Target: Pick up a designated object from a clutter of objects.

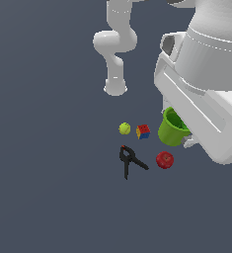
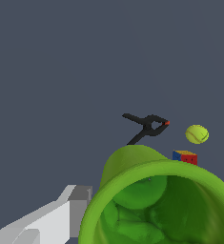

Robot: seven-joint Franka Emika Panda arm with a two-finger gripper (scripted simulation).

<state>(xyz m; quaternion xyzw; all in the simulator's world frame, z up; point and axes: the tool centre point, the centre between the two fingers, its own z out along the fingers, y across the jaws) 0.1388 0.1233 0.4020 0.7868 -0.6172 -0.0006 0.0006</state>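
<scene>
The bright green cup [image 1: 171,130] hangs tilted at my gripper [image 1: 185,137], above the floor, its far side hidden by the white hand. In the wrist view the cup [image 2: 132,164] fills the near part of the picture, mouth toward the camera, with its hollow inside showing. One grey finger [image 2: 79,206] presses on the outside of its wall; the other finger is hidden. The gripper [image 2: 95,214] looks wide open around the cup's body. The rest of the clutter lies on the floor beside and below it.
On the dark floor lie a yellow-green ball [image 1: 124,128] [image 2: 197,134], a red-blue-yellow cube [image 1: 143,131] [image 2: 185,157], a black clamp with a red tip [image 1: 131,160] [image 2: 147,125] and a red apple [image 1: 165,159]. The arm's white base [image 1: 115,87] stands behind them.
</scene>
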